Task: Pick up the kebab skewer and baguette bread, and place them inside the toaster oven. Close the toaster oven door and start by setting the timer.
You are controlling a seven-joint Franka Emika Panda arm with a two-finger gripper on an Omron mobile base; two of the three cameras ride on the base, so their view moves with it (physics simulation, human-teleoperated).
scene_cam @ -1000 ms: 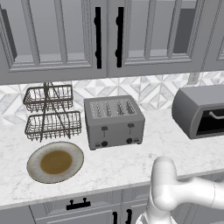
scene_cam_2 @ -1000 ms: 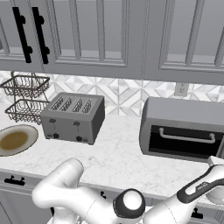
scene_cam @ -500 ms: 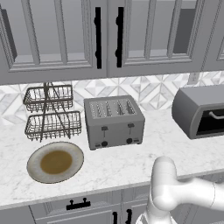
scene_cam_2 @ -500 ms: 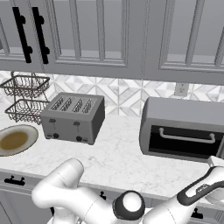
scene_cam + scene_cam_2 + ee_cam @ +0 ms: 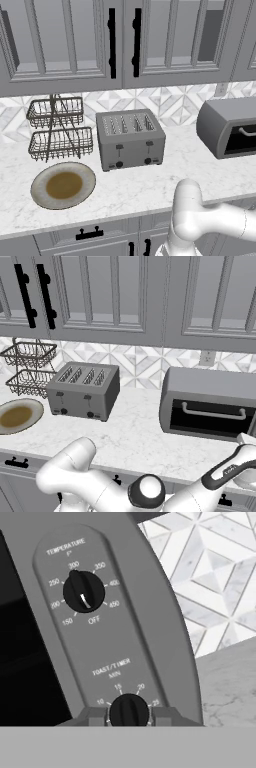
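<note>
In the hand view the two fingers [image 5: 92,716] stand close together, one on each side of the timer knob [image 5: 129,711], pinching it; the gripper [image 5: 129,716] is nearly closed on that knob. The knob sits low on the control panel [image 5: 125,637] of the toaster oven [image 5: 150,612], under the words TOAST/TIMER. Above the fingers on the same panel is the temperature knob [image 5: 83,591], so two knobs in all. Left of the fingers lies the dark glass of the toaster oven door [image 5: 25,662]; right of them, patterned backsplash tiles [image 5: 215,572] and the marble counter [image 5: 230,682].

In the right base view the door [image 5: 207,418] is shut, its single pale bar handle [image 5: 212,412] across the front. Farther from the fingers stand one four-slot toaster [image 5: 85,390], one plate [image 5: 17,416] and one two-tier wire basket [image 5: 30,368]
</note>
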